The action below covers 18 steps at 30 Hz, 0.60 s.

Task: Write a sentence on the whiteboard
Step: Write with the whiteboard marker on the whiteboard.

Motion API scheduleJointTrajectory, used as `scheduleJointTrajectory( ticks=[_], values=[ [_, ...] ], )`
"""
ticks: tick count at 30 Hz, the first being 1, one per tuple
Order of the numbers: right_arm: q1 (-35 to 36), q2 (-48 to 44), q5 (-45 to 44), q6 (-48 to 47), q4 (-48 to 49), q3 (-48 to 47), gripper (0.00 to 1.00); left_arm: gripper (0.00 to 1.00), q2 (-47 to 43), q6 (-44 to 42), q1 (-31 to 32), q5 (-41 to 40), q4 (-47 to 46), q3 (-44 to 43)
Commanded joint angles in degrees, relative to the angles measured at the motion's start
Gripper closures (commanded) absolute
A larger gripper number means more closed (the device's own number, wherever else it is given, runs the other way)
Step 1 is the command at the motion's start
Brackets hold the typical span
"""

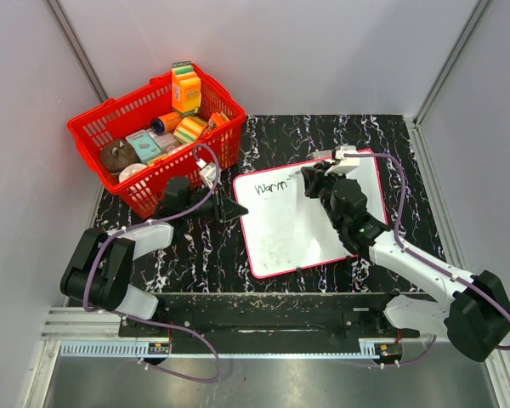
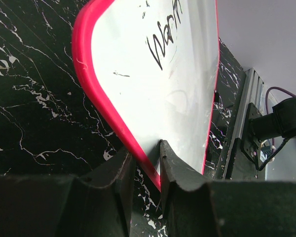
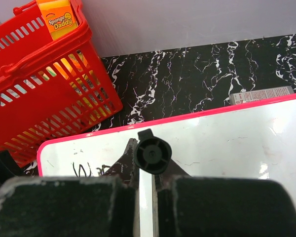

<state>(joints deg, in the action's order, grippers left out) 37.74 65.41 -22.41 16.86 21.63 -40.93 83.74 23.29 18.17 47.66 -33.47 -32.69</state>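
Note:
The whiteboard (image 1: 293, 234), white with a red-pink frame, is held up at a tilt above the black marble table (image 1: 195, 246). "Warm" (image 1: 268, 185) is written in black near its far left corner. My left gripper (image 1: 232, 209) is shut on the board's left edge; in the left wrist view the red frame (image 2: 96, 94) runs between its fingers (image 2: 175, 163). My right gripper (image 3: 147, 164) hovers over the board's upper middle, shut on a black marker (image 3: 152, 154) seen end-on. The marker's tip is hidden below it, just right of the writing (image 3: 89, 170).
A red basket (image 1: 98, 132) full of sponge packs and small boxes stands at the far left, close to the board's corner (image 3: 44, 148). A small grey block (image 3: 261, 95) lies against the board's far edge. A metal rail (image 1: 238, 327) runs along the near table edge.

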Motion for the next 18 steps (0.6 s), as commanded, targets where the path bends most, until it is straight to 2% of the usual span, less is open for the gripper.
scheduleJointTrajectory(
  ticks=[1, 18],
  values=[
    [-0.6, 0.4, 0.9, 0.5, 1.8, -2.6, 1.00, 1.00, 0.5, -6.1, 1.5, -0.8, 0.3, -1.1],
    [-0.6, -1.9, 1.9, 2.8, -1.1, 1.1, 1.00, 1.00, 0.5, -6.2, 1.4, -0.9, 0.3, -1.2]
  ],
)
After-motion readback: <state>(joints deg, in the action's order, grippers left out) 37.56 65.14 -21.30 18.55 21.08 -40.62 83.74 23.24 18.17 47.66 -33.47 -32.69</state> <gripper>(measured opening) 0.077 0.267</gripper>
